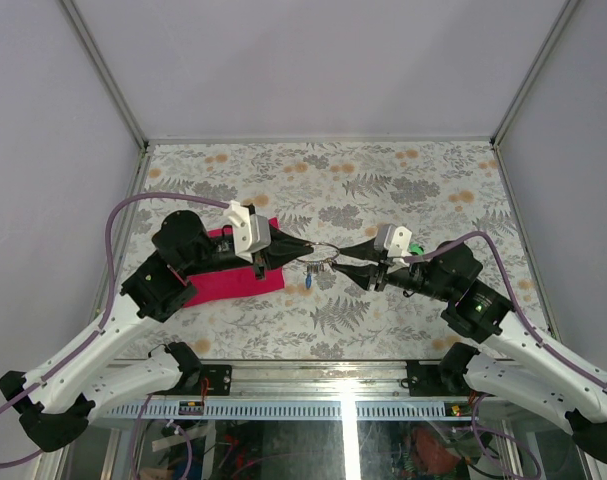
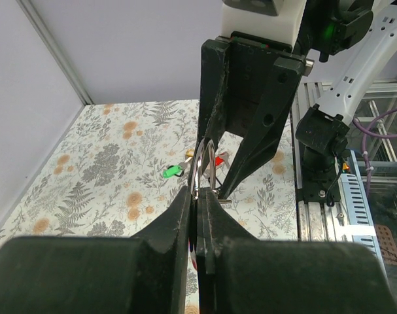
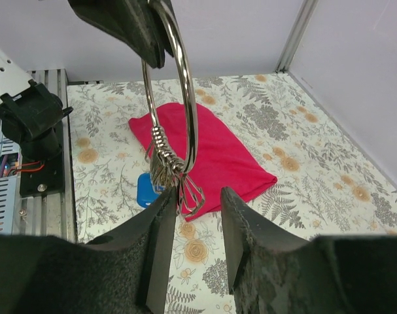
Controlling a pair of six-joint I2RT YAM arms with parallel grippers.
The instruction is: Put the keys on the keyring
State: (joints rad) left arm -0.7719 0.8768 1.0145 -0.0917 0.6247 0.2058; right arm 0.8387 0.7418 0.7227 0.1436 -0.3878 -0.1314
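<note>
My left gripper (image 1: 305, 250) is shut on the keyring (image 1: 324, 257), a large silvery ring with a cluster of small wire loops, and holds it above the table. In the left wrist view the pads (image 2: 184, 209) pinch the ring (image 2: 205, 163) edge-on. In the right wrist view the ring (image 3: 188, 98) hangs from the left fingers, its loops (image 3: 174, 171) at my right gripper's tips. A blue key (image 3: 146, 190) hangs from the loops and also shows in the top view (image 1: 310, 281). My right gripper (image 3: 193, 219) is open and faces the ring (image 1: 339, 258). A green key (image 2: 172, 172) and a red key (image 2: 219, 159) lie on the table.
A magenta cloth (image 1: 235, 276) lies under the left arm and shows behind the ring in the right wrist view (image 3: 214, 150). The floral table (image 1: 383, 190) is walled at the back and sides. The green key (image 1: 416, 247) sits beside the right wrist.
</note>
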